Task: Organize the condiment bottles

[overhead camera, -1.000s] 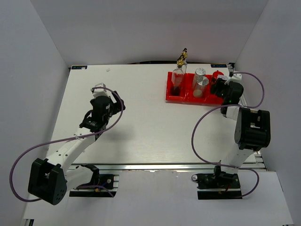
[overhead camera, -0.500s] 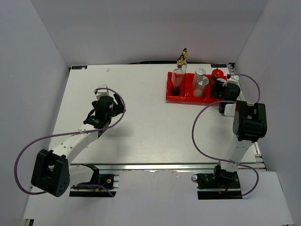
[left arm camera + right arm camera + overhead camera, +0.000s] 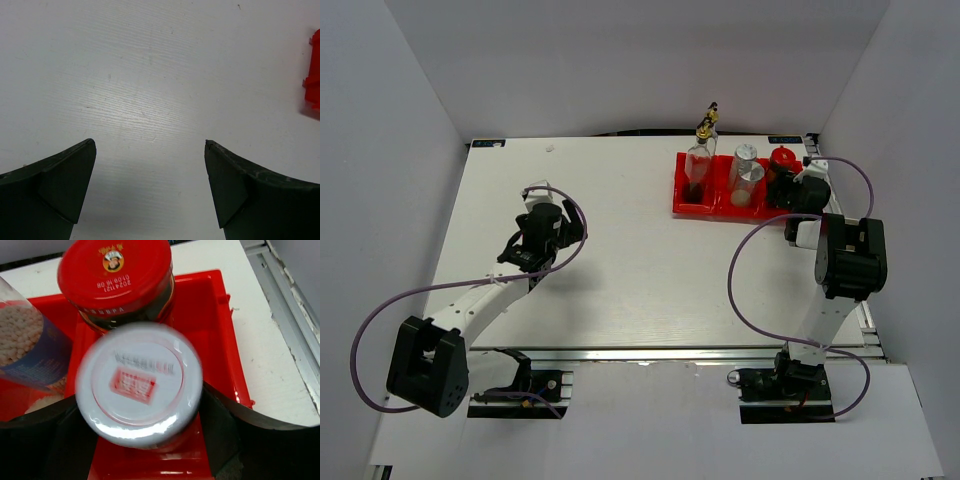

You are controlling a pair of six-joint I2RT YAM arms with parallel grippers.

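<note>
The right gripper is being lowered over the tray, its fingers loosening around the silver-lidded jar. The jar is likely smooth and breakable, best gripped under its lid. The left gripper is being held spread.

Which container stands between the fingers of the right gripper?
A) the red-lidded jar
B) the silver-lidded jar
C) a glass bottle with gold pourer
B: the right wrist view shows the silver-lidded jar between the fingers of the right gripper, with the red-lidded jar behind it.
</note>
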